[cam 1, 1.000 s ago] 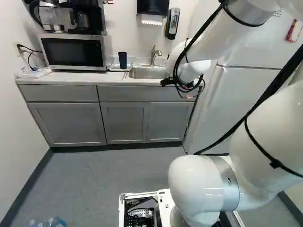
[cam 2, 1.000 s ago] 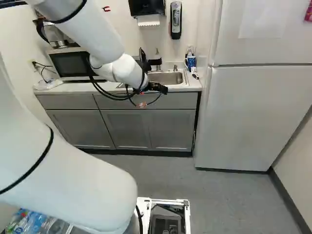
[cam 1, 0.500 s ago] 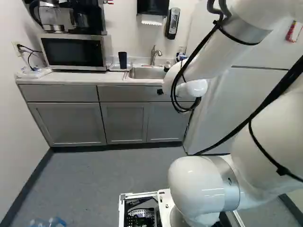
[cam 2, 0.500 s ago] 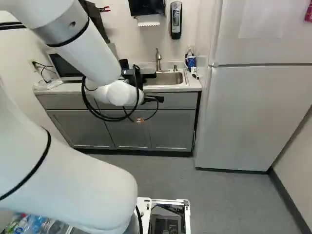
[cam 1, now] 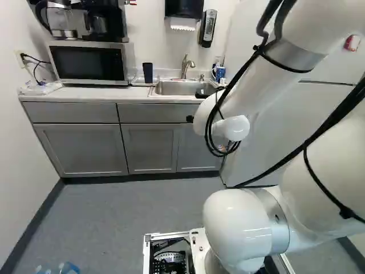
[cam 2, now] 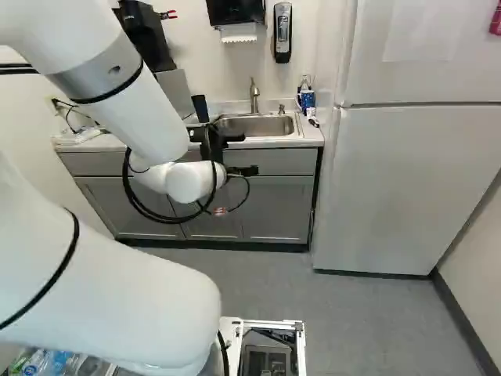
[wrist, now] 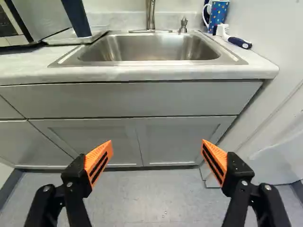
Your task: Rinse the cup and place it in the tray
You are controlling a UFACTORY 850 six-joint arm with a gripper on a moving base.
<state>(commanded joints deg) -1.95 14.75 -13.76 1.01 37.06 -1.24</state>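
In the right base view my black gripper is held ahead of the counter, near the sink. In the wrist view the gripper has its orange-padded fingers wide apart, nothing between them; cabinet doors and floor show beyond. Ahead of it is the steel sink with its faucet. A dark blue tumbler stands on a pale tray beside the sink, toward the microwave. On the sink's other side stands a patterned blue mug, apart from the gripper.
A brush lies by the mug. The microwave is at the counter's wall end, a coffee maker on top. The fridge stands right of the counter. Cabinet fronts lie below the gripper. Bottles are near the base.
The arm's forearm and wrist have come lower, and the gripper has swung down from above the sink and toward the left of the right base view. The base has stayed put; the tumbler has not moved.
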